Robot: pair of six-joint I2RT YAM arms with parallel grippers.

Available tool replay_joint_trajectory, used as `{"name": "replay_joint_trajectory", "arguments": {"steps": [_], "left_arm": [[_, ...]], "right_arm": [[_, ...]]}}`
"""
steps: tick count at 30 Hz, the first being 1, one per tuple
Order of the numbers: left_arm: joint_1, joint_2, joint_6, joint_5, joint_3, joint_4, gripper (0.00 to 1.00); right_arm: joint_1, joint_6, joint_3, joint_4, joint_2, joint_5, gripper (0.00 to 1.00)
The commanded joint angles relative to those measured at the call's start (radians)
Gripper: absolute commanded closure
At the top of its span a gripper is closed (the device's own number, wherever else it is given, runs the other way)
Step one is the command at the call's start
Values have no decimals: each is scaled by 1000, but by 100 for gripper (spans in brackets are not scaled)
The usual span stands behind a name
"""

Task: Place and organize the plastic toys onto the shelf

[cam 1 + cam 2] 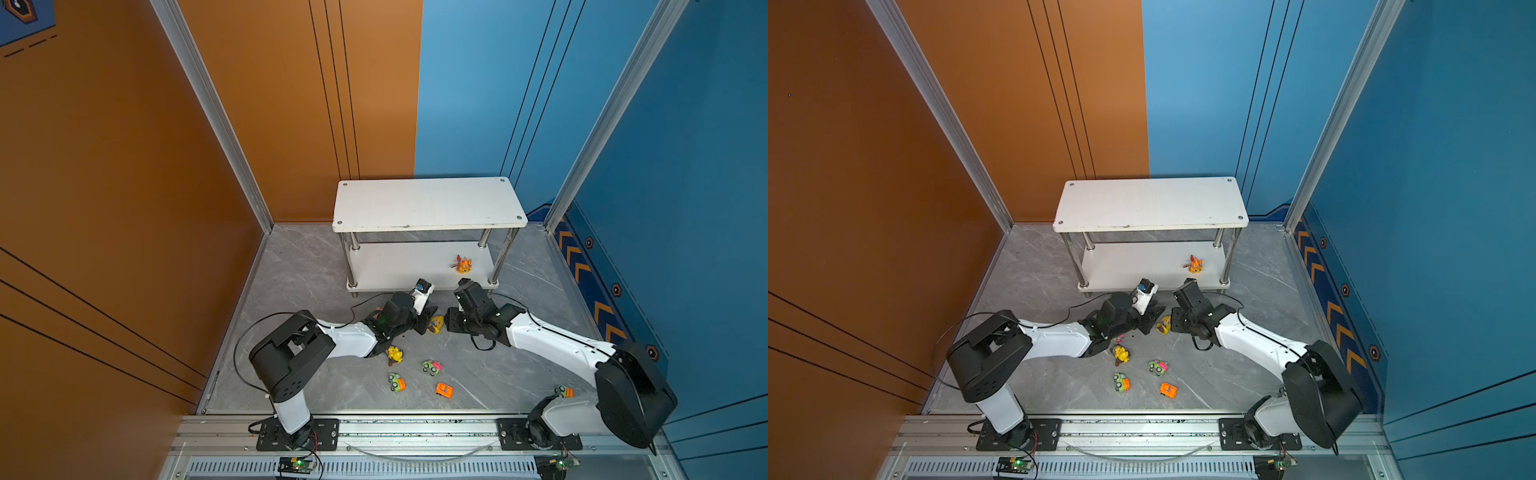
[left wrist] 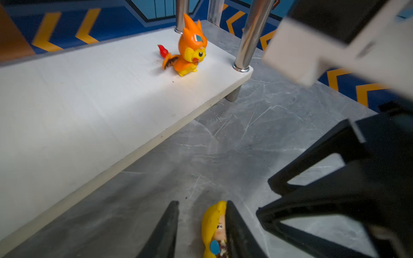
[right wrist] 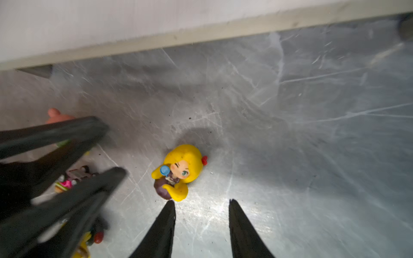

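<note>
Left gripper: spread, low over the floor, tips still short of the yellow-haired doll; not touching it, so no pinch
Right gripper: spread, nothing between the fingers, tips just short of the same doll, facing the left gripper across it
Yellow-haired doll: lying on the grey marbled floor just in front of the shelf, between the two grippers in both top views
Shelf: two white boards on chrome legs, at the far side of the floor
Orange figurine: upright on the lower board, near the right front leg
Yellow figurine: on the floor, just beside the left arm
Green and pink car: on the floor, near the yellow figurine
Green and orange car: on the floor, nearer the robot's side
Orange car: on the floor, apart from both green cars
Small green car: partly hidden at the right arm's lower link
Pink toy: only a bit showing beyond the left gripper's fingers in the right wrist view, kind unclear
</note>
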Motion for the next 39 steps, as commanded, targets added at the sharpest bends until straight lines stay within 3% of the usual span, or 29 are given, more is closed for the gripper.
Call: {"name": "replay_joint_trajectory", "arguments": {"steps": [1,10,12,15,20,26,33,37,39], "left_arm": [[36,24,-17,163,37,-76,54],[60,100,-110,399,89,-103,48],[58,113,-125,404,92,-103,42],[59,147,-129,407,118,-124,42],[57,215,-128,435,184,-177,58],[46,239,-118,464,218,-246,59],[30,187,-49,435,223,-426,50],[8,174,-39,432,258,-502,63],[0,171,-39,430,261,-524,63]], "right_arm": [[-58,-33,-43,-101,-124,21,56],[-154,-64,-65,-200,-295,-2,54],[-167,-70,-65,-210,-312,-10,53],[-181,-74,-67,-215,-334,-32,54],[-193,-89,-69,-236,-364,-36,53],[-227,-101,-86,-244,-396,-56,53],[-242,-94,-105,-206,-386,-100,53],[-241,-88,-112,-197,-383,-108,52],[-241,-83,-115,-195,-386,-112,52]]}}
